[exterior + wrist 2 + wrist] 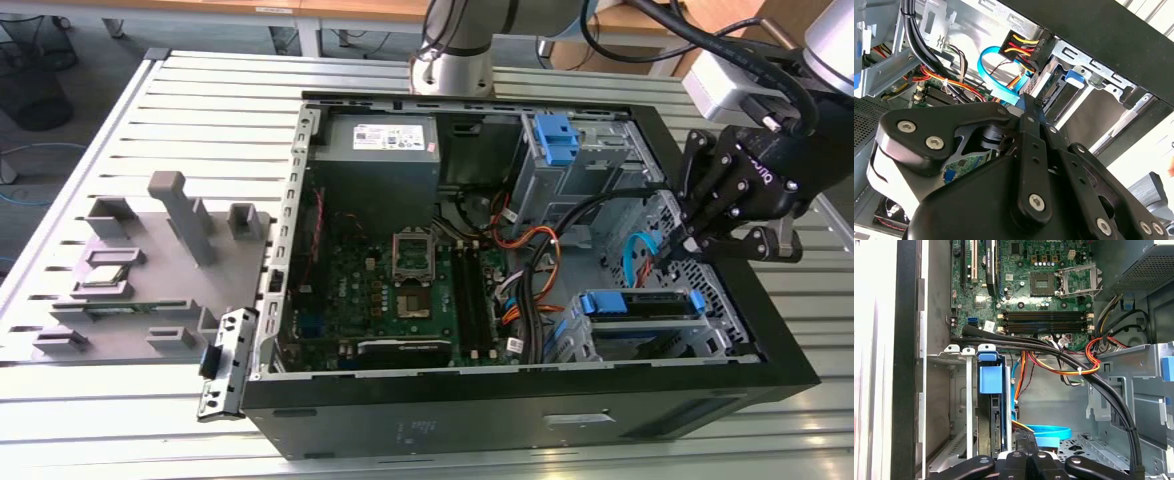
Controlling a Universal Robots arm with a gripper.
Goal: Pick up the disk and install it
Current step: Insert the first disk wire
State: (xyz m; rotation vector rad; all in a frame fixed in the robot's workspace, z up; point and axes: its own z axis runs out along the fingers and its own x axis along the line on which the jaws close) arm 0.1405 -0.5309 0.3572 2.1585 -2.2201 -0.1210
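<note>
The disk (641,304) sits slotted in the metal drive cage (721,322) at a corner of the open computer case (534,420), on the exterior view's right, its blue bracket (990,379) facing up. The tool (683,245) hangs just to the side of it inside the case, fingers closed together with nothing seen between them, beside a light-blue cable (1051,432). The case rests on a slatted table (200,100).
</note>
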